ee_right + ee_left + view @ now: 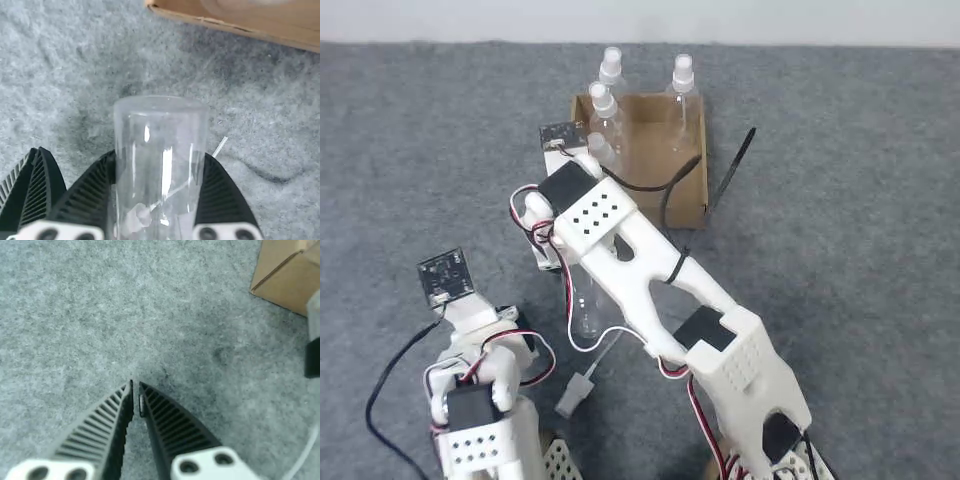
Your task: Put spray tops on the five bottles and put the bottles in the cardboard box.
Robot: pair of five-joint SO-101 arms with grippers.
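Bottle (pixel 160 150) sits gripped between right jaws, near cardboard box (pixel 240 20).

Rough, matt grey cloth (pixel 860 300) of felt-like weave covers the table, the cardboard box (pixel 692 208) is matt brown paperboard, the bottle (pixel 160 150) clear glossy plastic, the arm shells (pixel 650 270) smooth white plastic, and the ribbed fingers (pixel 170 425) of the left gripper (pixel 136 386) matt black plastic.

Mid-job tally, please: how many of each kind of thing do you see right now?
Bottles with spray tops: 4
Bottle without top: 1
Loose spray top: 1
Cardboard box: 1
Total: 7
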